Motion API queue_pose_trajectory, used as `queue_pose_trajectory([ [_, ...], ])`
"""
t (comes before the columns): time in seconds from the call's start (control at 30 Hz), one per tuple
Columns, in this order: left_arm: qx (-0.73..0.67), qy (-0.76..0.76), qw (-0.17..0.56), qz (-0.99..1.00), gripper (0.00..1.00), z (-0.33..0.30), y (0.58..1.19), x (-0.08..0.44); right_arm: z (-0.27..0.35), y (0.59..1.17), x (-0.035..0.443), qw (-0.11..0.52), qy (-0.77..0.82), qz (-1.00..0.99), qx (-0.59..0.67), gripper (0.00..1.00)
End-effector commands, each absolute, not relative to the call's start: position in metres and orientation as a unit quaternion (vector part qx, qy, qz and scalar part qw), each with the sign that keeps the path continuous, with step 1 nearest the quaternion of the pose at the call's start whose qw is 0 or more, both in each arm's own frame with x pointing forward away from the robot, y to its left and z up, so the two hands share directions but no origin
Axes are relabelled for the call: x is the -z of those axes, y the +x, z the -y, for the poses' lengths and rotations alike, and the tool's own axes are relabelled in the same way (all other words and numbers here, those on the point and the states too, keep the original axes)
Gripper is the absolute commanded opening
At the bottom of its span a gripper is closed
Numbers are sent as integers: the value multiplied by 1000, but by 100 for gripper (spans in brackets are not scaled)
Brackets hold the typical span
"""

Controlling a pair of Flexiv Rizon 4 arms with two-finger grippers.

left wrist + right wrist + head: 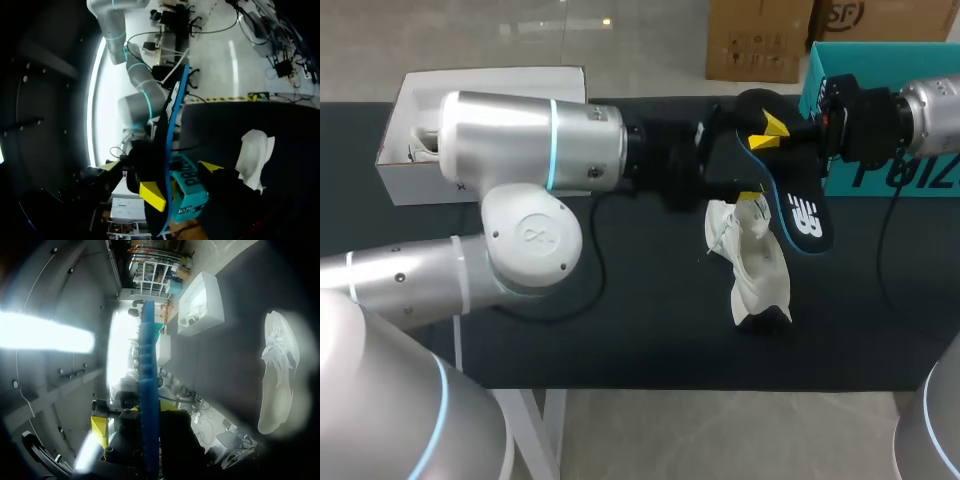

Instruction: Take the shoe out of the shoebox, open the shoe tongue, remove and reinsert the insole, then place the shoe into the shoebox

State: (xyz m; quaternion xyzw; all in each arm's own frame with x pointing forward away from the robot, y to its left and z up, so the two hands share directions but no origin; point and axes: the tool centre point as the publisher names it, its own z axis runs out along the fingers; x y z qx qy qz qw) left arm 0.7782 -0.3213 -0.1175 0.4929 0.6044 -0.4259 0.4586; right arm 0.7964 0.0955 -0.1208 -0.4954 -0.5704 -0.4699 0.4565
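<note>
The right gripper (pixel 770 132) is closing its two yellow-tipped fingers on one end of the long dark insole with the blue edge and white mark (pixel 803 215), and it is holding this insole up in the air above the table. From these fingers the insole is hanging outward and downward, toward the left gripper (pixel 181 181).

The left gripper is standing with its fingers wide apart. The insole is passing edge-on between them. It is staying clear of both yellow fingertips, so this gripper is not clamping anything.

Just below and beside the left gripper, the soft white shoe with loose laces (pixel 752 262) is lying on the dark table (pixel 620 330). It is slumping to one side, and the free end of the insole is hanging just beside it. The white cardboard shoebox (pixel 415 182) is standing well away, behind the left arm, at the far edge of the table.

In my judgement, the step in hand is the insole step: the insole is out of the shoe and waiting to go back in. The next move is asking the left gripper either to take the insole or to steady the shoe. The free end of the insole must then be aimed into the shoe mouth, which is not clearly showing from here.
</note>
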Motion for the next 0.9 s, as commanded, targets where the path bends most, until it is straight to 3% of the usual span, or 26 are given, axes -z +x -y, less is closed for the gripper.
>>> queue_pose_trajectory([
  [0.03, 411, 501, 460, -607, 94, 311, 770, 114, -95, 795, 120, 455, -497, 571, 469, 0],
  [0.2, 410, 501, 462, -606, 85, 308, 769, 118, -95, 795, 120, 455, -497, 571, 469, 0],
  [0.33, 406, 502, 466, -605, 62, 310, 771, 118, -95, 795, 120, 455, -497, 571, 469, 0],
  [0.43, 403, 506, 471, -600, 67, 313, 774, 116, -95, 795, 120, 455, -497, 571, 469, 0],
  [0.63, 388, 520, 469, -600, 65, 320, 782, 116, -95, 795, 120, 455, -497, 571, 469, 0],
  [0.9, 386, 523, 467, -600, 46, 326, 785, 119, -95, 795, 120, 455, -497, 571, 469, 0],
])
